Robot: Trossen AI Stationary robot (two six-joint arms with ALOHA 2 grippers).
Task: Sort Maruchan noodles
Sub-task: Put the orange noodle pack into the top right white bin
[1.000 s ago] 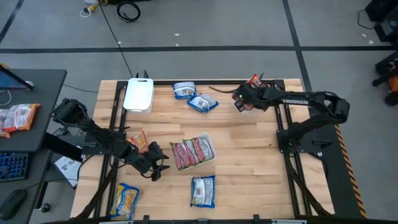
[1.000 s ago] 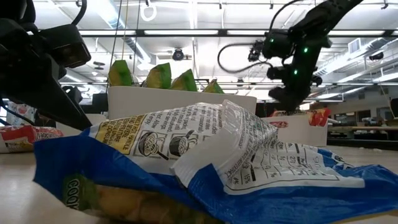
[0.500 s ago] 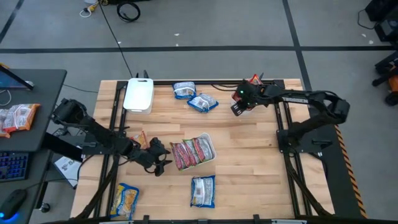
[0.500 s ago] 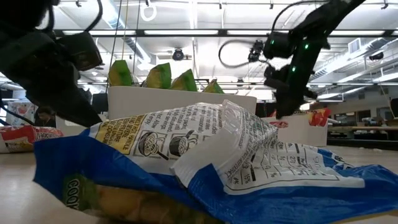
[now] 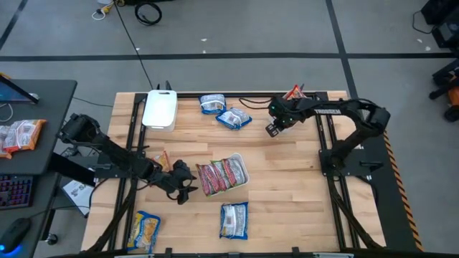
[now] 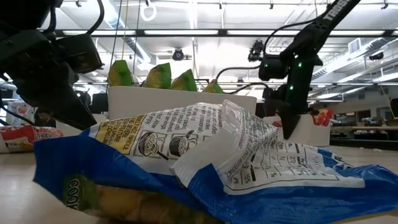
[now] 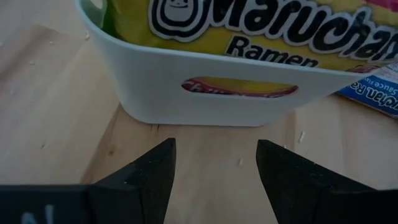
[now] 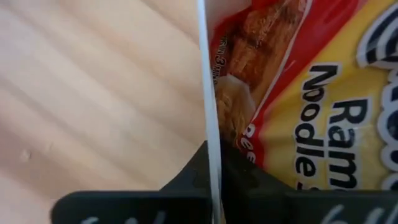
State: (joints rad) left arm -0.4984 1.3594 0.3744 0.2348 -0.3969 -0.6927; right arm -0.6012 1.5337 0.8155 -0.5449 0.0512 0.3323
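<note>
My right gripper (image 5: 273,129) (image 8: 214,155) points steeply down over the table's far right part, shut on the thin wall of a white tray holding an orange-red noodle packet (image 8: 292,93). My left gripper (image 5: 184,185) (image 7: 214,168) stands open, low over the table. It faces the slotted wall (image 7: 239,87) of a white tray (image 5: 244,166) holding red-pink packets (image 5: 221,175). Blue-white packets lie flat at the far middle (image 5: 212,103) (image 5: 234,118) and at the near middle (image 5: 234,220). An orange-yellow packet (image 5: 145,231) lies at the near left. My right gripper pinches the far right tray's thin white edge (image 8: 206,93) between its two fingers. That edge runs straight out from between them. The fingers come from above, pointing steeply down. The packet's printed face (image 8: 311,124) bulges to one side; whether the tray's lower end touches the table is not visible.
Another white tray (image 5: 159,109) sits at the far left corner. Another red-orange packet (image 5: 292,93) shows at the far edge behind my right arm. An orange packet (image 5: 159,162) lies partly under my left arm. Bare wood lies between the trays and the right edge.
My right gripper has come down toward the table and tipped from a shallow slant to pointing steeply down, shifting slightly toward the table's near side.
</note>
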